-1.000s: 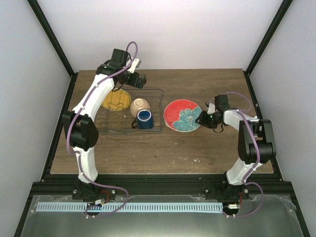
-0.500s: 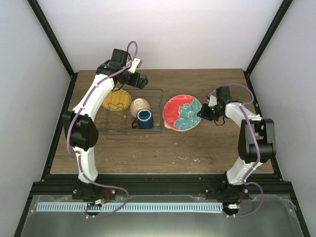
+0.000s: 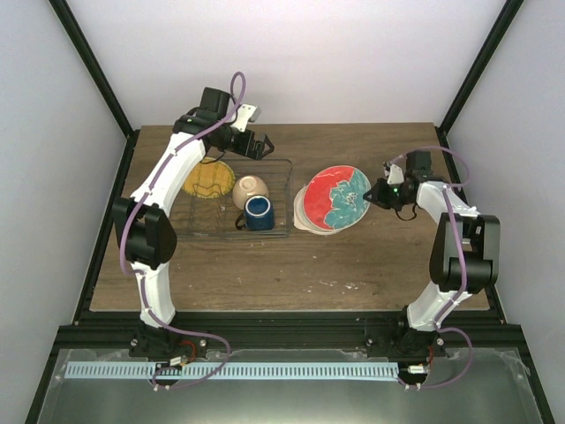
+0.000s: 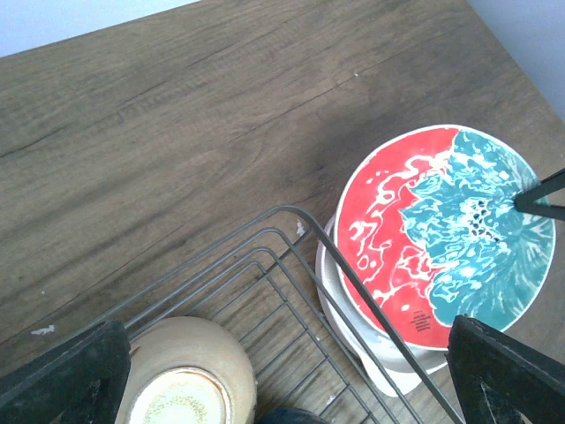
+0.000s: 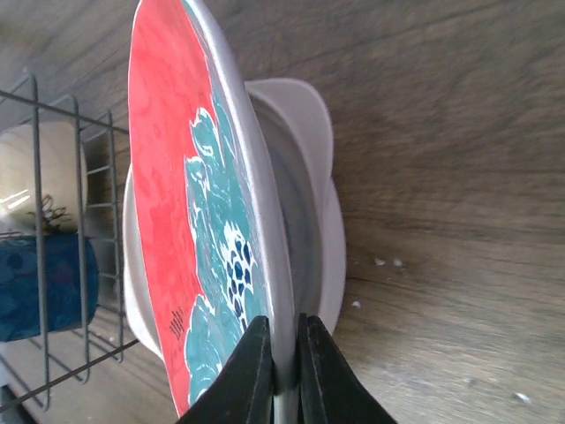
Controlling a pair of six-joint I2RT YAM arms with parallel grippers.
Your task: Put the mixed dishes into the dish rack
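My right gripper [image 3: 381, 193] [image 5: 282, 362] is shut on the rim of the red plate with teal flower [image 3: 338, 196] [image 5: 190, 238] and holds it tilted up above the pale whitish plate [image 3: 305, 215] [image 5: 322, 168], just right of the dish rack [image 3: 284, 163] [image 4: 291, 265]. The rack holds the yellow-orange plate [image 3: 208, 179], the cream bowl [image 3: 251, 189] [image 4: 190, 371] and the dark blue mug [image 3: 258, 213] [image 5: 40, 287]. My left gripper [image 3: 256, 144] [image 4: 282, 375] is open and empty above the rack's far right corner. The red plate also shows in the left wrist view [image 4: 437, 230].
The wooden table [image 3: 371, 261] extends around the rack. Black frame posts stand at the back corners. The table's right edge lies just beyond my right arm.
My right gripper has lifted the red plate off the pale plate, tilted it up and moved back and right. My left gripper has shifted slightly right.
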